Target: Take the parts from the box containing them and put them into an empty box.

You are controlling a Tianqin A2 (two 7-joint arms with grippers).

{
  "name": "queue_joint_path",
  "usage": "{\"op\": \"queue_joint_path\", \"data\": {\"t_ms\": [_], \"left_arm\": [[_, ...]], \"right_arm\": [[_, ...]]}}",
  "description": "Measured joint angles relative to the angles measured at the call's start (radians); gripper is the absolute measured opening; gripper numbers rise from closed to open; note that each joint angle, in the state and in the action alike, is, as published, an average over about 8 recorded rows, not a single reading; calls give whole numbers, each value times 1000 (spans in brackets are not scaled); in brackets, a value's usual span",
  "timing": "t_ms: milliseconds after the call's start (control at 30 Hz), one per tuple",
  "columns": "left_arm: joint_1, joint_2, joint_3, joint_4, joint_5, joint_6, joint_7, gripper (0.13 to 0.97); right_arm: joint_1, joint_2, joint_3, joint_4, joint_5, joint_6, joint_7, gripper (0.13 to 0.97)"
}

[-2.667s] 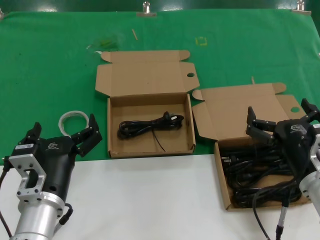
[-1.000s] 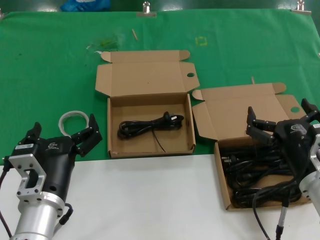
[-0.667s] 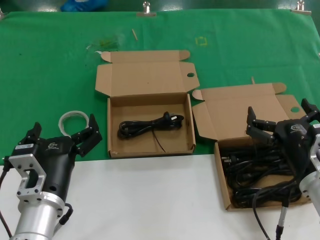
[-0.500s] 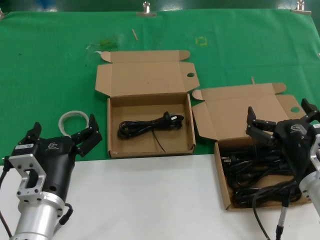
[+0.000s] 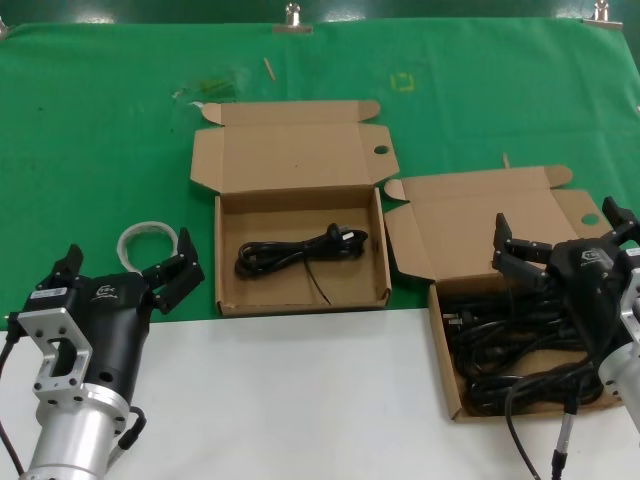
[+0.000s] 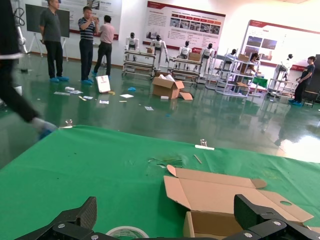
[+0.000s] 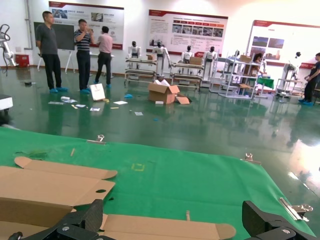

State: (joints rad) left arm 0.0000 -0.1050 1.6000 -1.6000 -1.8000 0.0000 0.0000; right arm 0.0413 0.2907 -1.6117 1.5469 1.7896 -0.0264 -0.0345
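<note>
Several black cords (image 5: pixel 510 345) lie tangled in the right cardboard box (image 5: pixel 441 345), whose lid (image 5: pixel 480 225) is folded back and slightly skewed. My right gripper (image 5: pixel 560 232) hovers over that box's far end, open with nothing between its fingers; its wrist view shows the lid flap (image 7: pixel 165 227) between the open fingertips (image 7: pixel 90 215). The centre box (image 5: pixel 300 300) holds one coiled cord (image 5: pixel 300 252). Open too, my left gripper (image 5: pixel 128 262) waits at the near left, close beside the centre box (image 6: pixel 225 192).
A whitish tube ring (image 5: pixel 145 240) lies on the green cloth (image 5: pixel 100 120) just beyond my left gripper. A white tabletop (image 5: pixel 300 400) fills the near side. A small stick (image 5: pixel 268 67) and a plastic wrapper (image 5: pixel 205 88) lie far back.
Both arms, the boxes and the cords are where they were. A blue thing that showed briefly beyond the table's far edge is gone.
</note>
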Motion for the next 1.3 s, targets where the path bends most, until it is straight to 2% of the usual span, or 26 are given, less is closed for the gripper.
{"op": "queue_joint_path", "data": {"t_ms": [1300], "left_arm": [[0, 0, 0, 0, 0, 0, 0, 966]], "right_arm": [[0, 0, 0, 0, 0, 0, 0, 966]]}}
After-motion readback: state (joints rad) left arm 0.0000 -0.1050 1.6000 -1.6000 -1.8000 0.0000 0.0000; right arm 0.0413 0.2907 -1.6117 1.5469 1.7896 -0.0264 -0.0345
